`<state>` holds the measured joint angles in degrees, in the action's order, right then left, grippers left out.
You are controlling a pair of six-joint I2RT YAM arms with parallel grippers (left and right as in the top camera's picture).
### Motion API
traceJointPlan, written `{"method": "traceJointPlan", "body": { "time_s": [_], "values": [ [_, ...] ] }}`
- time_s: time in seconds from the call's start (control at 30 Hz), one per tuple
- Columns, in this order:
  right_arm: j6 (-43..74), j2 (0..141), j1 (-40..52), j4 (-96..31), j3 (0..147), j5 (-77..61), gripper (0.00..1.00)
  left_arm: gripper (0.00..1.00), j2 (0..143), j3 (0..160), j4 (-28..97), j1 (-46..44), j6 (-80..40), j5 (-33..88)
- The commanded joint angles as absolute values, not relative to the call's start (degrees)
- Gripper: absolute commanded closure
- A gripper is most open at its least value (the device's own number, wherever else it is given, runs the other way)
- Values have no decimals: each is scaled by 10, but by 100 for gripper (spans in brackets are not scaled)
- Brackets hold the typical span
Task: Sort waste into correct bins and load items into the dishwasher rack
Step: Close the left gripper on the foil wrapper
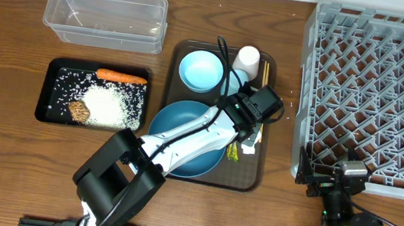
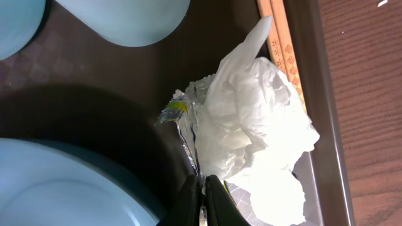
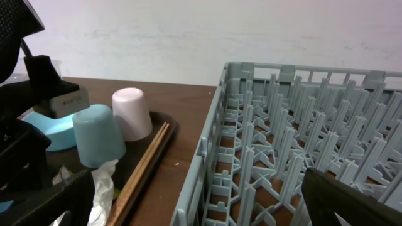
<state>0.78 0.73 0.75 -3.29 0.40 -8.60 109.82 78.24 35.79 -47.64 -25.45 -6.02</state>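
The crumpled white paper [image 2: 251, 125] lies on the brown serving tray [image 2: 94, 69], between the wooden chopsticks [image 2: 279, 37] and the large dark blue dish [image 2: 63, 182]. A yellow-green wrapper [image 2: 182, 113] is tucked against it on the dish's side. Our left tool [image 2: 202, 201] is pinched narrow, seemingly on the wrapper's film. We should lift slowly, clear of the chopsticks, then carry it to the clear plastic tub [image 1: 105, 18], since food sits in the black tray [image 1: 59, 80]. Our right tool [image 3: 201, 191] gapes wide beside the dishwasher rack [image 3: 282, 125].

Half hidden under the left arm [image 1: 175, 144]: big dark blue dish [image 1: 174, 116]. Cut off at the picture's side: grey rack [image 1: 376, 80]. Cut off at the bottom: left tool [image 2: 203, 182]. Mostly under white paper [image 2: 251, 125]: yellow-green wrapper [image 2: 176, 110].
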Motion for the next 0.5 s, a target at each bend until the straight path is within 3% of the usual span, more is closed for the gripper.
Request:
{"method": "traceJointPlan", "body": {
  "time_s": [0.0,0.47],
  "values": [
    [1,8,-1,-35,3,-88,1,94,1085,796,360,-473,-253,-67],
    [1,8,-1,-35,3,-88,1,94,1003,809,375,-473,-253,-97]
  ]
}}
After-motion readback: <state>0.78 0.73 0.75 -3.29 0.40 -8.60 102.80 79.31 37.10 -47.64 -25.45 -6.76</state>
